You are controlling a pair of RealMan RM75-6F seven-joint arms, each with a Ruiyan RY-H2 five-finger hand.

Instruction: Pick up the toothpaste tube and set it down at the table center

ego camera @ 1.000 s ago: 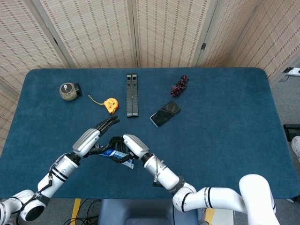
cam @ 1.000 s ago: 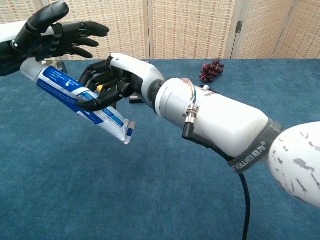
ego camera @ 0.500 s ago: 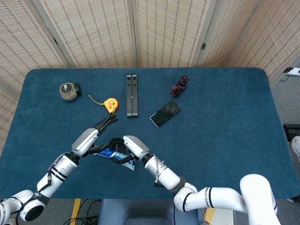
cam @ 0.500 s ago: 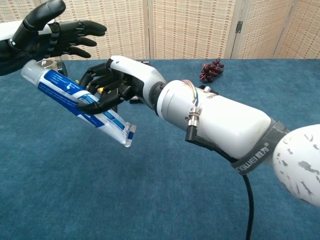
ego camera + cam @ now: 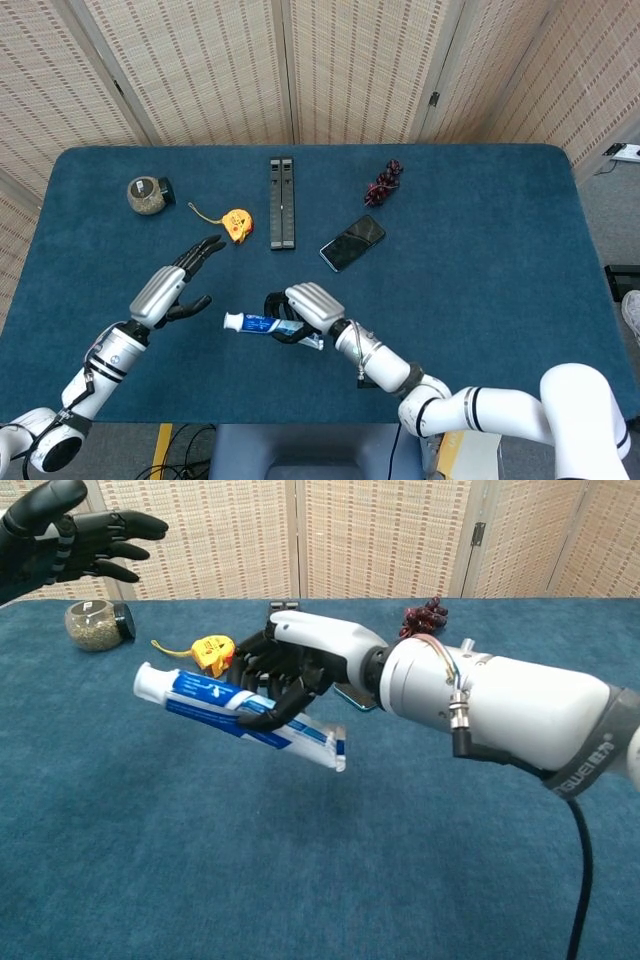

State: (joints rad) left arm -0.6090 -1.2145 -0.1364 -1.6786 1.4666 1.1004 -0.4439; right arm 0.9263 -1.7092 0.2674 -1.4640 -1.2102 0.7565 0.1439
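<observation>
Over the last second the left robot hand has drawn back to the left, fingers spread, holding nothing. The right robot hand carries the tube alone, fingers wrapped round its middle, cap end pointing left and crimped end to the right. It has shifted rightward with its load, and the tube now sits closer to level than it did.

In the chest view the tube is held clear above the tabletop, near the front edge (left of the middle). The tabletop centre lies further in, toward the phone.

Beyond stand the tape measure, a black bar, a jar and a dark cluster, all well apart from the tube.

Judgement: pick-up done; carry inward and set-down remain.
</observation>
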